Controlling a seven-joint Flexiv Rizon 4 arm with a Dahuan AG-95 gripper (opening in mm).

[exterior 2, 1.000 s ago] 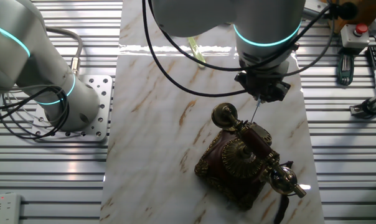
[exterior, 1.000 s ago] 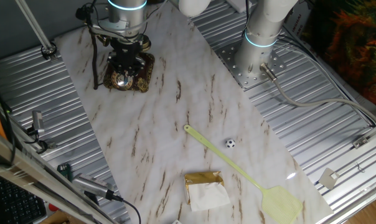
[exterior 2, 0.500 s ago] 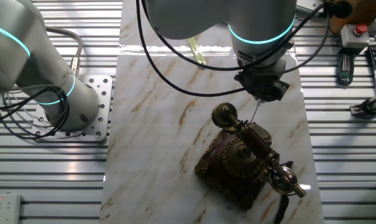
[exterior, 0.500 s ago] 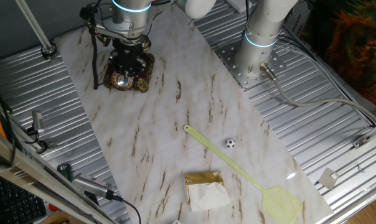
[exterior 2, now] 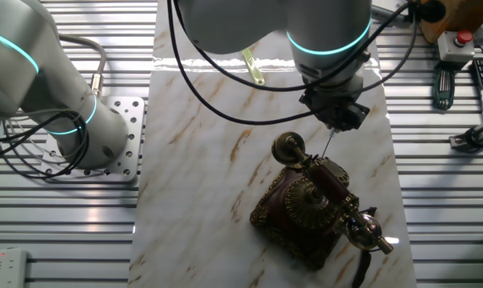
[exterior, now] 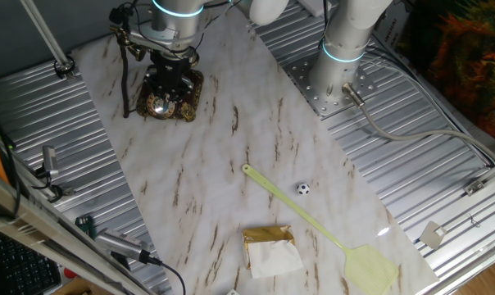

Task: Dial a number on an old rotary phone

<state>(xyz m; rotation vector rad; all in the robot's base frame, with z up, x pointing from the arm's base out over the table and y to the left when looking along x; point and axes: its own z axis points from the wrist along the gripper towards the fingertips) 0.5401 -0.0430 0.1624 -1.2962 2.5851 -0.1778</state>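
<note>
At six o'clock on the table (exterior: 231, 147) lie a napkin pack (exterior: 271, 250), a swatter (exterior: 313, 228) and a small ball (exterior: 302, 188); open marble beyond. At eleven o'clock stands the phone (exterior 2: 309, 208), likely heavy, rigid; work its dial, not the loose handset. Above hovers the end effector (exterior 2: 335, 114); its opening I cannot tell, a thin rod pointing down.

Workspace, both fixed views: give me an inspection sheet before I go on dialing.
Surface: marble-pattern board over ribbed metal table.
Job's things: old rotary phone upright, handset on cradle.
Clutter: yellow fly swatter, small ball, gold-wrapped packet.
Grippers: claw above the phone; a thin rod reaches down from it; jaw state unclear.
Cables: black cables loop off the arm.
Surroundings: tools, red button.
</note>
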